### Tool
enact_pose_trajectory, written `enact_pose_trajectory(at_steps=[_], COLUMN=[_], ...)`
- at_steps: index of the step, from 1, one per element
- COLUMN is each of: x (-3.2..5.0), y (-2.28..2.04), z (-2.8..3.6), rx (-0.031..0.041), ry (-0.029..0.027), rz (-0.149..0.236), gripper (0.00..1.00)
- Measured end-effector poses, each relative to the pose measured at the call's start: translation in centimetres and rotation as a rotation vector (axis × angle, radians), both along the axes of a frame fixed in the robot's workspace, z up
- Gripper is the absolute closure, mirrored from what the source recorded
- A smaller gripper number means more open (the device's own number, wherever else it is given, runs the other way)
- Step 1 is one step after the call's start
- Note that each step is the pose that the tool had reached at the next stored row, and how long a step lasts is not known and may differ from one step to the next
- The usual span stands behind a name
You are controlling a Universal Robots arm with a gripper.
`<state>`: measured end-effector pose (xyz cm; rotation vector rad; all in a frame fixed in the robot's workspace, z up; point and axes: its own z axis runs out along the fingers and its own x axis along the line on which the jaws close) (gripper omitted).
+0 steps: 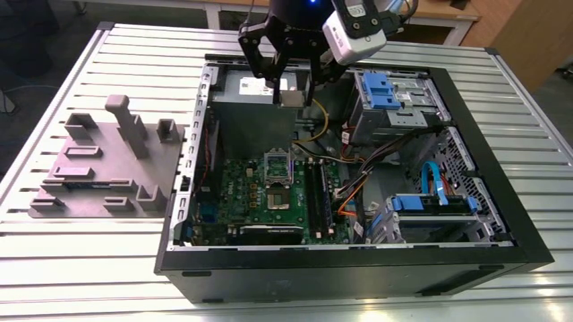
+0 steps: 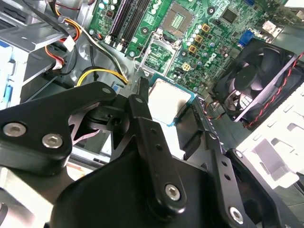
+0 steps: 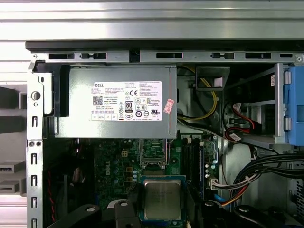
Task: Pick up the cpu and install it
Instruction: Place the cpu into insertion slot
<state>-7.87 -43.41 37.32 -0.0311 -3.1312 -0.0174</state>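
My black gripper [image 1: 291,94] hangs over the open computer case [image 1: 501,221], above the power supply end, shut on the cpu [image 1: 291,98]. The cpu is a small square silver chip with a green edge, held flat between the fingers in both wrist views [image 2: 168,99] [image 3: 162,199]. Below it, toward the case's middle, the motherboard [image 1: 259,201] carries the dark socket [image 1: 276,194] with its metal frame [image 1: 278,163] raised. This socket [image 2: 180,19] looks bare in the second wrist view.
A grey power supply [image 3: 116,102] sits under the gripper. Blue drive cages [image 1: 390,90] and loose cables [image 1: 358,181] fill the exterior view's right. Memory sticks [image 1: 321,194] flank the socket, a fan [image 2: 259,80] stands nearby, and a grey fixture block [image 1: 103,168] lies outside the case.
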Motion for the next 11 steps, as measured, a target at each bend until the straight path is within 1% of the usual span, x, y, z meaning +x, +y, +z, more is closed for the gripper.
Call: enact_pose_trajectory(at_steps=[8,10,11], x=[0.0,0.0,0.0], y=[0.0,0.0,0.0], z=[-0.07,-0.49,-0.51], rx=[0.0,0.0,0.0], ry=[0.0,0.0,0.0], rz=[0.0,0.0,0.0], gripper=[0.53,0.53,0.53])
